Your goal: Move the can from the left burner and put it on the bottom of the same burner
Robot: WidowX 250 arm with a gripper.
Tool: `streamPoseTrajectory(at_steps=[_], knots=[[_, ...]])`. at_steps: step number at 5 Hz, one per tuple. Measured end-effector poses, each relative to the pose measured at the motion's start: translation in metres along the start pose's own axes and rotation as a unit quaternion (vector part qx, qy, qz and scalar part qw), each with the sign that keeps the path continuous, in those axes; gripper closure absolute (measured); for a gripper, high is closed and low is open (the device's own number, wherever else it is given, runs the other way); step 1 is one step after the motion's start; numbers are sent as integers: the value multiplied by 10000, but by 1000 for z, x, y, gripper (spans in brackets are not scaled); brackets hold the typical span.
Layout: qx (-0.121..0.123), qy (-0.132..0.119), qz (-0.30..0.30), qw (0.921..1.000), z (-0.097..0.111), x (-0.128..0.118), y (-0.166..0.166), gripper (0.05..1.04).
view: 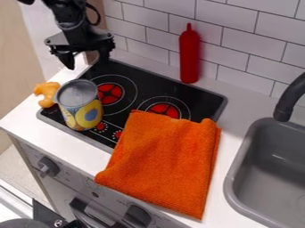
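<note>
White wall tiles (pixel 262 31) run across the top and upper right, behind a pale counter (pixel 238 113) that slants through the frame. A black cooktop (pixel 205 95) with two red-centred burners is set into it, left of centre. A folded orange towel (pixel 166 160) lies at lower centre, covering the cooktop's near right part and part of the right burner. At right is a gray sink (pixel 274 162). The black gripper (pixel 88 61) hangs at upper left, its jaws spread wide with nothing between them. The can (pixel 82 109), yellow-labelled and gray-topped, stands upright on the cooktop's left part, in front of the left burner's rings. A red squeeze bottle (pixel 189 58) stands at upper centre by the tiles; a dark faucet (pixel 290 98) curves in at the right edge. A small orange toy (pixel 46 94) lies just left of the can.
</note>
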State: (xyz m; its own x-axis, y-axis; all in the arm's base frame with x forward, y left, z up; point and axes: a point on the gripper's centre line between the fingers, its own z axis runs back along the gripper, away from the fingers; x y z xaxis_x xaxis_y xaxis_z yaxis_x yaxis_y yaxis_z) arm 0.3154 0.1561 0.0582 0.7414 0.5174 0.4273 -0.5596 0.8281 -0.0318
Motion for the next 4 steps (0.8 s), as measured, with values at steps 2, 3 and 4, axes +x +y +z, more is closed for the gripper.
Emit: streamPoseTrajectory(at_steps=[2, 3, 4], knots=[[-41, 128, -1031, 9946, 6, -13, -43, 83], [-335, 146, -1841, 9822, 11, -14, -64, 83], [-701, 191, -2491, 9657, 13, -21, -80, 83]])
